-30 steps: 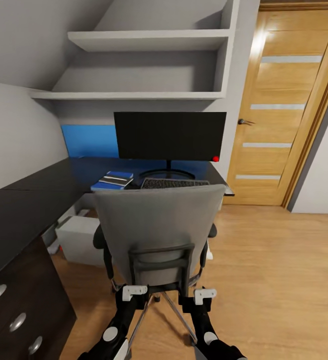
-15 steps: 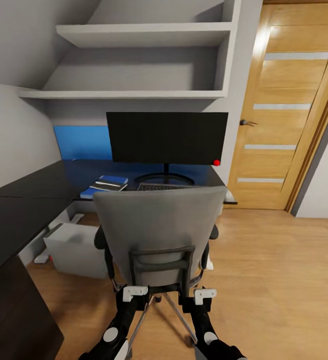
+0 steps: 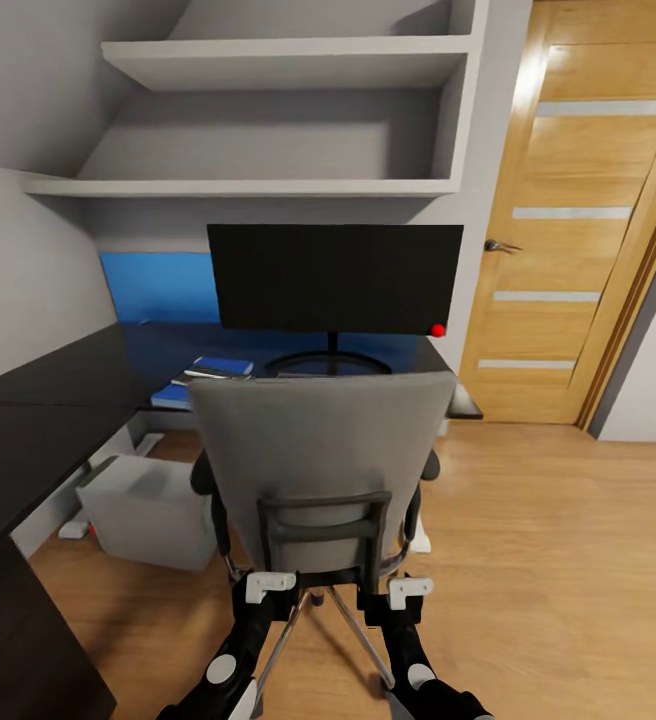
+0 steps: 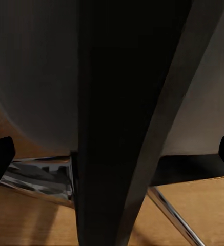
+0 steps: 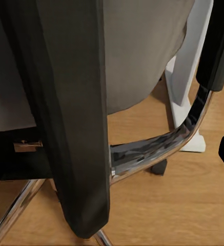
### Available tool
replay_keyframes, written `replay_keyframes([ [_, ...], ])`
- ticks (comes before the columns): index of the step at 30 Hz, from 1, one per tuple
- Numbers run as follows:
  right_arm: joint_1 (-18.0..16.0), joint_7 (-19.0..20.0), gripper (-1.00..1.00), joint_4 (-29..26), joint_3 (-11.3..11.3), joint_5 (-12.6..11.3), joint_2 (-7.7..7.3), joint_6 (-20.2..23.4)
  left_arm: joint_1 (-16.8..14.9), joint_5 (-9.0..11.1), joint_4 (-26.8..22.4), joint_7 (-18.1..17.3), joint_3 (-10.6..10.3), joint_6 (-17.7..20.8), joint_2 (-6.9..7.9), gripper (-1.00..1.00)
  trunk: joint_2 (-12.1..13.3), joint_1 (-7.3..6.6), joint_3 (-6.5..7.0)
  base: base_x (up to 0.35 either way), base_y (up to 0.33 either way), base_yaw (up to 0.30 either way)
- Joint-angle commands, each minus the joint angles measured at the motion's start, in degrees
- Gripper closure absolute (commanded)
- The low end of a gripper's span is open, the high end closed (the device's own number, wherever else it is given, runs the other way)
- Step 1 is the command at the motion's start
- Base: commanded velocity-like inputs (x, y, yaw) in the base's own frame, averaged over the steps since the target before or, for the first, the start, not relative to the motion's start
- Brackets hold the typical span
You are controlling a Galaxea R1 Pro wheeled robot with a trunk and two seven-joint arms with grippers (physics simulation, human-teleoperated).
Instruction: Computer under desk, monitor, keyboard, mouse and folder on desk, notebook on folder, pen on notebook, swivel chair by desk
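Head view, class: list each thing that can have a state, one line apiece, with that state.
Wide black monitor: upright on the black desk, screen dark.
Grey swivel chair: upright, backrest toward the camera.
Light grey computer tower: on the floor under the desk.
Wooden door: closed.
Left gripper: at the chair's back frame.
Right gripper: likewise.

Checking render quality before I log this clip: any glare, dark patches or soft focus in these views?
Head view: sharp, a bright glare streak on the door, straight lines bowing toward the edges. Left wrist view: the swivel chair so close it renders nearly black and blurred. Right wrist view: soft, chrome base mirroring dark patches.
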Motion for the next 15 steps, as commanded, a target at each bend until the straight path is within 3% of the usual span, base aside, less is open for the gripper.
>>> replay_keyframes([
  [1,-0.1,-0.3,-1.0,0.0,0.5,-0.4,-0.01,-0.2,-0.1,0.7,0.0,0.5,-0.4,-0.2,0.07,-1.0,0.0,0.02,-0.05,0.295,0.0,0.0],
  [6,-0.1,-0.3,-1.0,0.0,0.5,-0.4,-0.01,-0.2,-0.1,0.7,0.1,0.5,-0.4,-0.2,0.07,-1.0,0.0,0.02,-0.05,0.147,0.0,0.0],
  [15,-0.1,-0.3,-1.0,0.3,0.5,-0.4,-0.02,-1.1,-0.1,0.7,0.1,0.5,-0.4,-0.2,0.07,-1.0,0.0,0.02,-0.05,0.018,0.0,0.0],
])
